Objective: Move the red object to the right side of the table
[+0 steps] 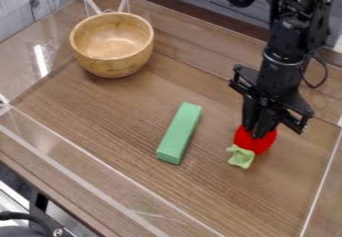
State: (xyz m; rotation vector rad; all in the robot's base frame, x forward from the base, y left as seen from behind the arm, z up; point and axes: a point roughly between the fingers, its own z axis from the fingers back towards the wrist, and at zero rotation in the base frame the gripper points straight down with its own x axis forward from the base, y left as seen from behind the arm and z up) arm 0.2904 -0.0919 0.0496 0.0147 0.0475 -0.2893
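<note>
The red object, a small strawberry-like toy with a light green leafy stem, lies on the brown wood-grain table at the right. My gripper points straight down over it, its black fingers drawn together on the toy's upper part. Only the top of the red body is hidden behind the fingers.
A long green block lies just left of the toy. A wooden bowl stands at the back left. Low transparent acrylic walls border the tabletop, the right wall close to the gripper.
</note>
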